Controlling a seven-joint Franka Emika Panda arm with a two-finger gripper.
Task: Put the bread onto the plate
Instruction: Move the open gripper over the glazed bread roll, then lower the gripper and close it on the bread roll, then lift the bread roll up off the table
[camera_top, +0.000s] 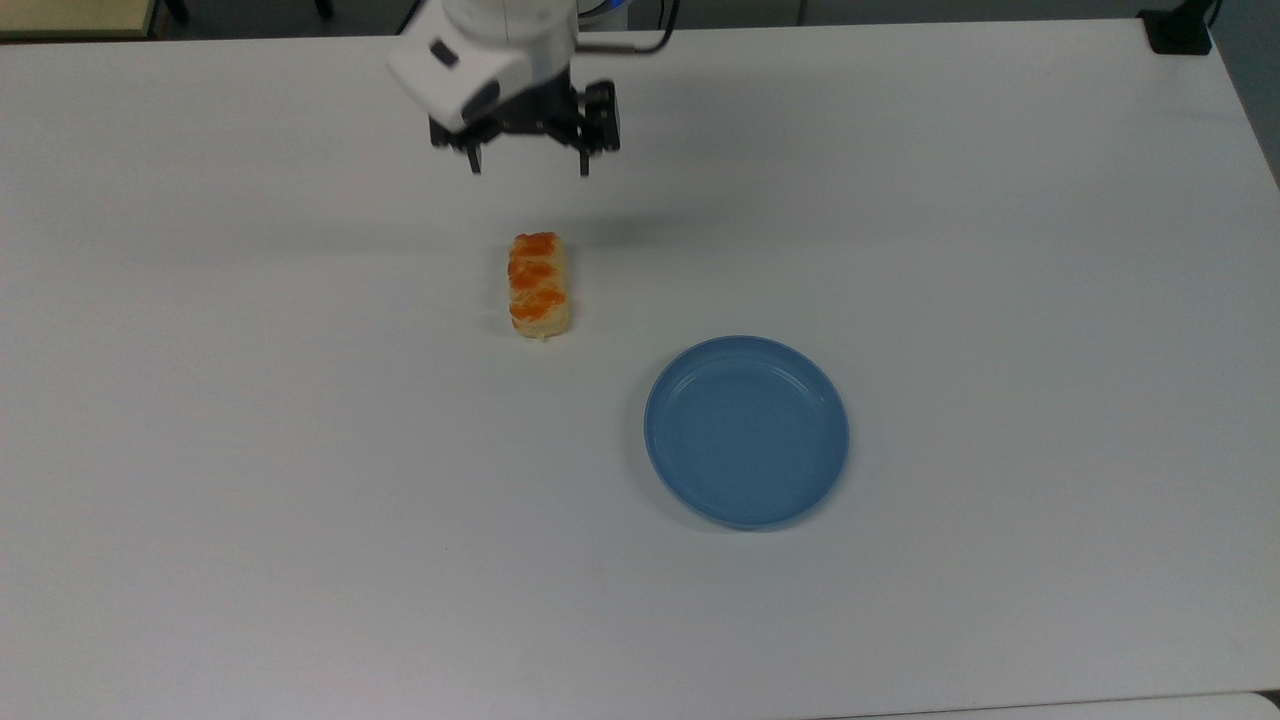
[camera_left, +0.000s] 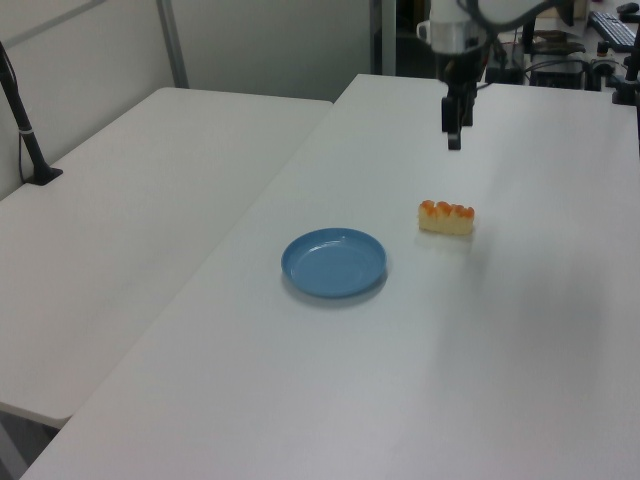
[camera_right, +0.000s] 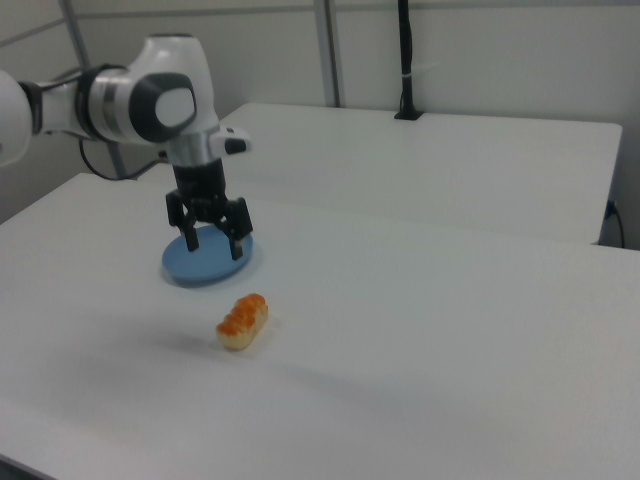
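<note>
- We see the claw hanging above the table with its two fingers spread wide apart and nothing between them; it is released.
- In the top view the claw sits just above the bread in the frame, and the gap between the fingers looks wider than the bread's short side.
- In the right view the claw hangs clear of the tabletop, up and to the right view's left of the bread, not touching it.
- We find the bread lying flat on the bare table, orange-glazed side up, its long axis running up and down in the top view.
- The plate lies to the top view's lower right of the bread, near it but apart, with nothing on it.
- In the left view the plate lies to the left view's left of the bread, with the claw above the bread in the frame.
</note>
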